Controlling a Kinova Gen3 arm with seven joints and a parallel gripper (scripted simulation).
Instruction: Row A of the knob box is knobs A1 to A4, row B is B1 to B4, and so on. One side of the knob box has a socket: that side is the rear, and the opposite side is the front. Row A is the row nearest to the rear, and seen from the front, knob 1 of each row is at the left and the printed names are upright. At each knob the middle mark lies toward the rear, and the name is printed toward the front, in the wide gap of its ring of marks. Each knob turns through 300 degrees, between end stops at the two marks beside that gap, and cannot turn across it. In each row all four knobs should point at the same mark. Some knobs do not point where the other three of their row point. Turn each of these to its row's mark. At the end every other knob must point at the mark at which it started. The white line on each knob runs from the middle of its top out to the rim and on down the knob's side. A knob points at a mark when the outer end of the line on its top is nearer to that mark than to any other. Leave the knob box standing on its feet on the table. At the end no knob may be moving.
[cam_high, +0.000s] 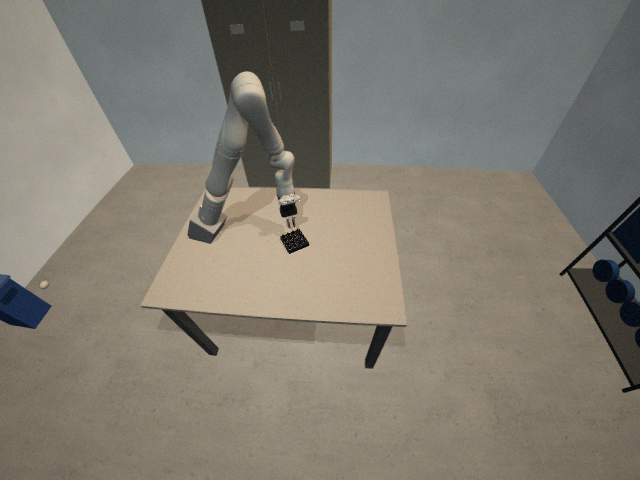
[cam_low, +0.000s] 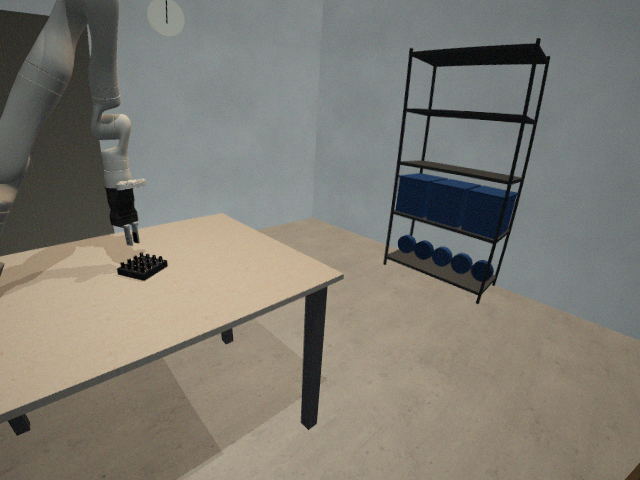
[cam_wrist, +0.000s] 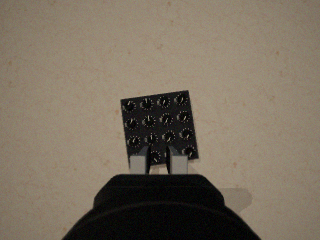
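The black knob box stands on the table, slightly turned in the wrist view. It bears a four-by-four grid of black knobs with white marks. In the wrist view, three knobs of the second column from the left have lines that look upright; the lowest knob of that column has a line slanting toward the lower right. Other lines slant and are too small to read surely. Printed names and the socket cannot be made out. My gripper is partly open and empty, above the box; its fingers hide two knobs of the nearest line.
The table extends around the box. The arm's base stands at the table's left in the top view. A tall cabinet is behind the table, and a shelf rack stands away from it.
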